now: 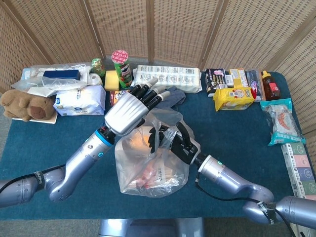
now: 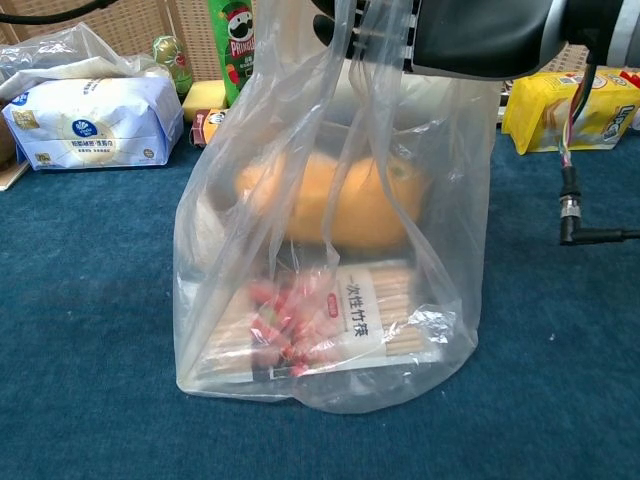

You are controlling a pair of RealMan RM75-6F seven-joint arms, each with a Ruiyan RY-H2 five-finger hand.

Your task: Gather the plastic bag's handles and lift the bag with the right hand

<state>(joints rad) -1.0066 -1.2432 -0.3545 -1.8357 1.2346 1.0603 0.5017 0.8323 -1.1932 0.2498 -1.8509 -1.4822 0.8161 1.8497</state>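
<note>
The right hand [image 1: 178, 141] gripped the plastic bag's handles [image 1: 160, 129]. The bag [image 2: 330, 260] sat on the table [image 2: 90, 300]. The left hand [image 1: 127, 111] hovered empty, fingers out.

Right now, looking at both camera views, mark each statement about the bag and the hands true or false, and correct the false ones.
1. The plastic bag rests on the blue table. True.
2. The right hand grips the bag's handles at its top. True.
3. The left hand holds the green Pringles can. False: the can stands upright at the back of the table, and the left hand is by the bag's top with its fingers extended.
4. The bag is empty. False: an orange item and packets show through it.
5. A brown plush toy lies at the table's left end. True.
</note>
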